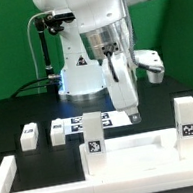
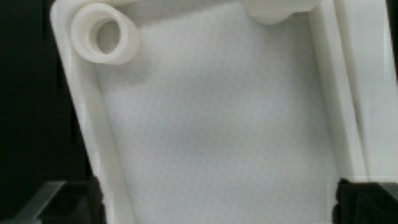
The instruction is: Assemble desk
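Observation:
The white desk top lies flat near the front with its raised rim up. Two white tagged legs stand upright at its corners, one toward the exterior view's left and one toward its right. Two more legs lie loose on the black table. My gripper points down just above the top's far edge, open. In the wrist view the desk top's inner face fills the frame, with a round socket in one corner. My gripper is open and its dark fingers show on either side of the top.
The marker board lies flat behind the desk top, under the arm. The low white border frame runs along the front and the exterior view's left. The robot's base stands at the back.

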`<state>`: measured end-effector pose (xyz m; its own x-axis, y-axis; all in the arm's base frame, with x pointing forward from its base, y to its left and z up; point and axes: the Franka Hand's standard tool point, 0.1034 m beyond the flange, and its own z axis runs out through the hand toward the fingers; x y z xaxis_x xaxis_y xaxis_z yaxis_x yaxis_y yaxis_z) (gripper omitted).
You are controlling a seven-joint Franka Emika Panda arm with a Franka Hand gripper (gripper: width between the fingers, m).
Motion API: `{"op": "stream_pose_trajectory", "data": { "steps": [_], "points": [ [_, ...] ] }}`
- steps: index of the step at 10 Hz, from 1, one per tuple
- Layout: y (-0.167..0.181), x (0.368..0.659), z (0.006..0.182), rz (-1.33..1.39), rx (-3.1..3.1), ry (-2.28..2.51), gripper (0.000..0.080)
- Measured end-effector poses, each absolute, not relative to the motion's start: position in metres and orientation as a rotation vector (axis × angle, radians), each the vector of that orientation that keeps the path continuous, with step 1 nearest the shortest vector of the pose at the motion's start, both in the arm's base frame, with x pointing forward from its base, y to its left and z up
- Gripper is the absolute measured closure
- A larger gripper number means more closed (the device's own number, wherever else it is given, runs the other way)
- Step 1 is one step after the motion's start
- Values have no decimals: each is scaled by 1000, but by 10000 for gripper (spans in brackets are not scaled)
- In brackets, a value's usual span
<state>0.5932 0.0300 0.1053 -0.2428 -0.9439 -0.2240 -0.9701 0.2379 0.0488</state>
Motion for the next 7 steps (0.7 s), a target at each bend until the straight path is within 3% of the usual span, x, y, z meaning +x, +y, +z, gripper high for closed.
{"op": "stream_pose_trajectory", "data": {
  "steps": [2, 5, 7],
  "points": [
    [40, 576, 99, 187, -1856, 2337, 150],
    [27, 520, 57, 107, -1962, 2334, 150],
    [19, 512, 46, 116, -2004, 2320, 150]
  ]
}}
